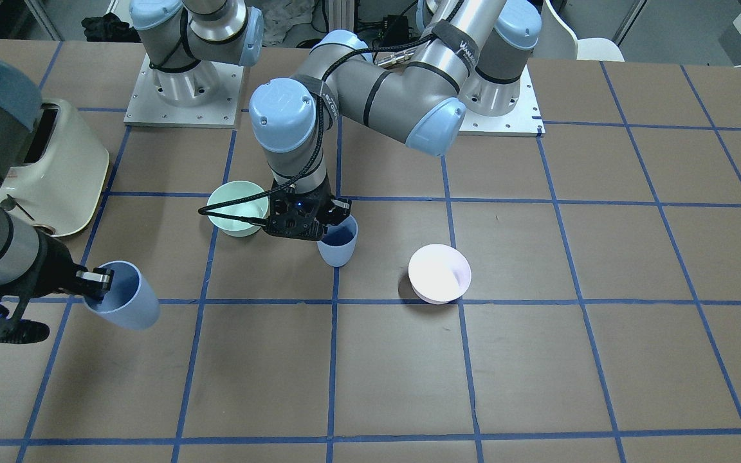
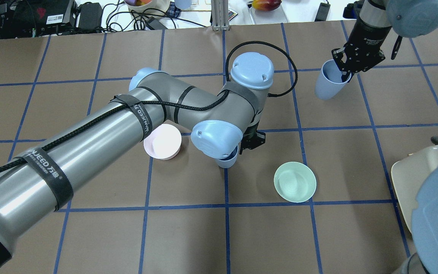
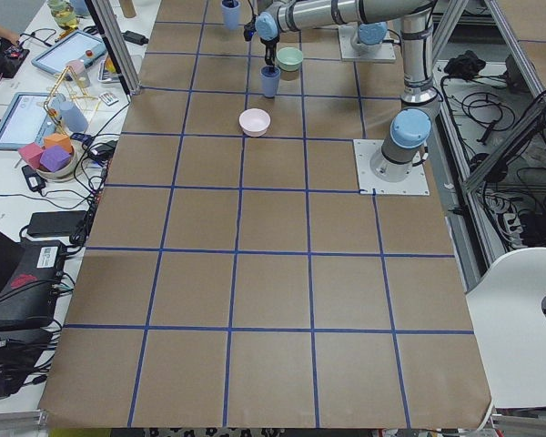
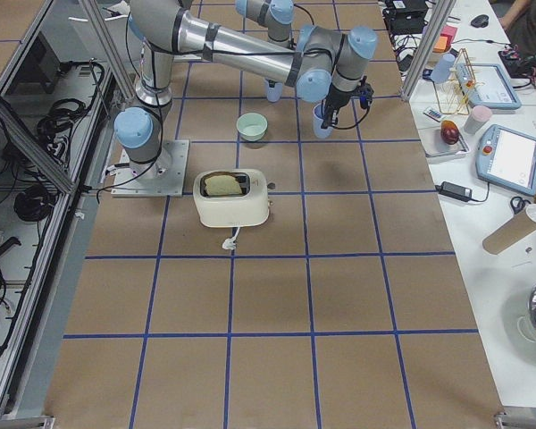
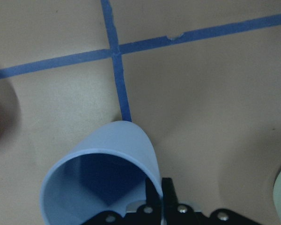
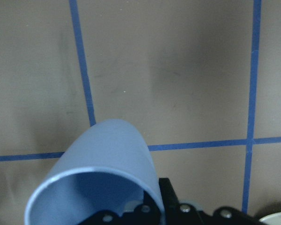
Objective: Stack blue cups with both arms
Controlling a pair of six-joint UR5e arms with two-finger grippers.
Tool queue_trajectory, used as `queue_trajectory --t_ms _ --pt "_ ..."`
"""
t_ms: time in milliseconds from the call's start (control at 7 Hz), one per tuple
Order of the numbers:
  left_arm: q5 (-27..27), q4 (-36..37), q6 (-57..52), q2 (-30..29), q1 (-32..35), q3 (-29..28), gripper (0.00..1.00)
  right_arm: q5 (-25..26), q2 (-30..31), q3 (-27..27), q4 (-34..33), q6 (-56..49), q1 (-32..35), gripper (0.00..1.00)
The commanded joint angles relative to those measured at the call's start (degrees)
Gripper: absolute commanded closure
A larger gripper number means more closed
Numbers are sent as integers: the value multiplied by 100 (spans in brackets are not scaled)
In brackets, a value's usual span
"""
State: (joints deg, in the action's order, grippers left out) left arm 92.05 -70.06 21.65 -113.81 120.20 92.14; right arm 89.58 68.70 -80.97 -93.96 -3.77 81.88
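My left gripper (image 1: 330,218) is shut on the rim of one blue cup (image 1: 338,245), one finger inside and one outside. That cup is upright, at or just above the table on a tape line, between the two bowls. It also shows in the overhead view (image 2: 226,161) and in the left wrist view (image 5: 107,164). My right gripper (image 1: 95,283) is shut on the rim of the other blue cup (image 1: 125,297). It holds that cup tilted near the table's far side, as the overhead view (image 2: 327,82) and right wrist view (image 6: 107,154) show.
A mint-green bowl (image 1: 238,207) stands right beside the left gripper, on the toaster side. A pale pink bowl (image 1: 439,273) sits on the cup's other side. A cream toaster (image 1: 55,167) stands near the right arm's base. The left arm's elbow (image 2: 219,137) hides much of its cup from above.
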Motion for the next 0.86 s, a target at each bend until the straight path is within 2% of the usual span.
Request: queue_trajectory --t_ms 0,286,429,571,714 --pt "-12 -43 -335 392 -381 -73 0 -45 126 2 289 577 529 100" --pt "-309 -244 -582 954 -1293 -170 0 -229 493 -33 718 1008 1021 100" --pt "-528 -514 -1444 1366 -1680 -222 0 -422 660 -42 886 1549 1284 100" --pt "-487 -622 -1992 1788 -2041 -188 0 -554 688 -51 871 2059 1774 100" --pt "-478 -1014 -2059 2106 -2340 -136 0 -555 628 -60 818 2595 2258 100"
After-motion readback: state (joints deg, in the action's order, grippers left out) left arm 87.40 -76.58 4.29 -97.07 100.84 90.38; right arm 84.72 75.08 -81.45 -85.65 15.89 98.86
